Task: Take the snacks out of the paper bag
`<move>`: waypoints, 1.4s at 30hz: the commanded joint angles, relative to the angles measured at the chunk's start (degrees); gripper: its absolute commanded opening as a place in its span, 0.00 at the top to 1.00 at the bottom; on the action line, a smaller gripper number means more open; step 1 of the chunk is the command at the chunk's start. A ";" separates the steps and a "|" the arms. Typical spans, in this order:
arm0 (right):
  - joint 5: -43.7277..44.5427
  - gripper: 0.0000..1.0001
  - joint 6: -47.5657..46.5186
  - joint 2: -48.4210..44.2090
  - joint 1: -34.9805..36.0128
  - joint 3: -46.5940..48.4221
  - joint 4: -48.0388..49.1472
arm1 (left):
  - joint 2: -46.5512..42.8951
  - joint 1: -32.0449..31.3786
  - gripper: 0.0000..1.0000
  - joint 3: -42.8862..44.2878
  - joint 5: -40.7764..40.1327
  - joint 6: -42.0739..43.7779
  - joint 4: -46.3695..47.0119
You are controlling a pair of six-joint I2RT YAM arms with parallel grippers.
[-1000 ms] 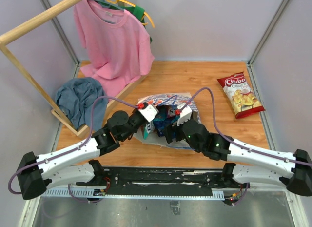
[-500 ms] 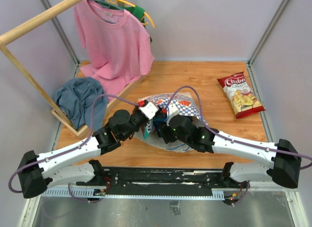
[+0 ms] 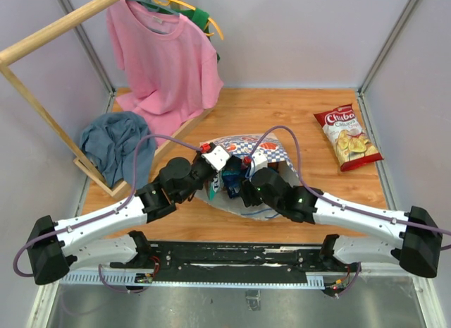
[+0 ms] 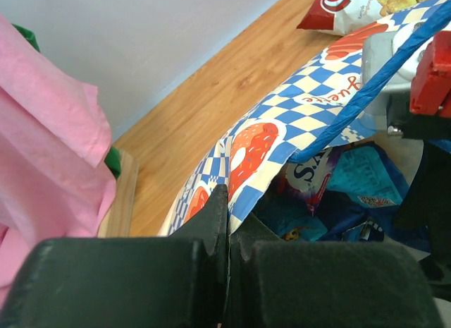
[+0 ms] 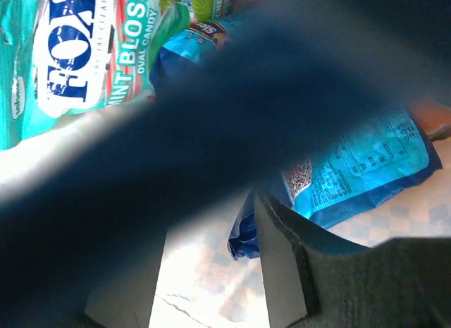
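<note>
Snacks [image 3: 231, 180] lie inside paper bag [image 3: 246, 146] on desk [image 3: 296, 109], mouth toward arms. Left gripper [image 4: 227, 201]: jaws clamped on bag's upper rim, lifting mouth. Right gripper [image 3: 244, 192] nearer, inside mouth, jaws apart. Blue packet [image 5: 366, 166] just ahead, offset right of jaws, long axis crosswise.

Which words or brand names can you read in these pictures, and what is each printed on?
"Chuba": red-and-white chips bag.
"FOX", "MINT-BLOSS", "OVAL CANDY": teal packet, edges cut off.
Orange lettering on the paper bag: partly hidden, only "guette" readable.
Small print on the blue packet: too blurred.
</note>
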 commanded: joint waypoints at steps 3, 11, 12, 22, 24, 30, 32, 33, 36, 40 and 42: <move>2.15 0.45 2.12 -4.44 -1.22 -1.53 -3.81 | 0.59 -0.44 0.99 1.89 -0.71 -1.05 0.27; 2.72 0.41 2.62 -10.69 -1.22 -2.51 -5.51 | 1.04 -0.43 0.99 3.01 -0.72 -1.43 -0.63; 3.26 0.41 2.73 -10.75 -1.26 -2.42 -6.16 | 0.87 -0.44 0.99 3.07 -0.72 -1.42 -0.71; 1.35 0.50 2.83 -2.28 -2.83 0.17 -10.72 | 0.39 -0.40 0.99 3.57 -1.17 -1.50 -2.40; 1.00 0.52 2.93 -0.66 -2.97 0.47 -10.67 | 0.02 -0.44 0.99 3.46 -1.26 -1.48 -2.52; 0.71 0.65 3.40 0.88 -2.98 0.55 -10.34 | -1.20 -0.43 0.99 2.89 -1.35 -1.66 -3.27; 0.93 0.70 3.72 0.75 -2.98 0.34 -10.39 | -1.64 -0.44 0.99 2.35 -1.69 -1.60 -3.26; 1.15 0.74 3.80 0.64 -2.98 0.26 -10.43 | -1.82 -0.44 0.99 2.07 -1.75 -1.55 -3.28; 1.71 0.85 3.69 0.73 -2.98 0.19 -10.39 | -1.75 -0.44 0.99 1.96 -2.01 -1.43 -3.25; 1.79 0.99 3.32 1.38 -2.98 0.92 -10.90 | -1.32 -0.39 0.99 2.16 -2.09 -1.50 -3.55; 1.81 0.99 3.26 1.34 -3.02 1.12 -11.02 | -1.12 -0.44 0.99 2.17 -2.33 -1.50 -3.56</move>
